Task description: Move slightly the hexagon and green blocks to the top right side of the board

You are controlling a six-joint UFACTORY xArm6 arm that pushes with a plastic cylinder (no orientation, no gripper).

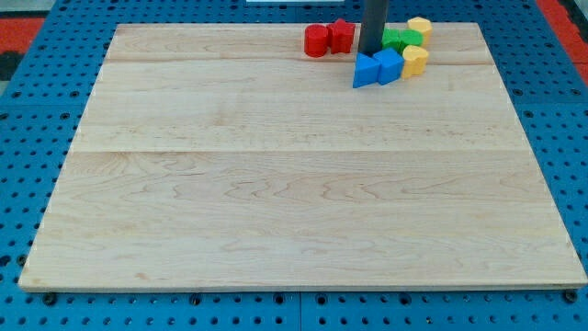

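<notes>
My tip [369, 53] stands near the view's top, right of centre, at the left side of a tight cluster of blocks. Just right of it lie the green blocks [401, 39], partly hidden behind the rod. A yellow hexagon-like block [420, 28] sits at the cluster's top right, touching the green. A second yellow block [415, 61] lies below it. A blue triangle [365, 72] sits just below my tip, with a blue block [389, 66] touching its right side.
A red cylinder [316, 40] and a red star-like block [342, 35] lie left of my tip near the board's top edge [276, 26]. The wooden board rests on a blue perforated surface [570, 138].
</notes>
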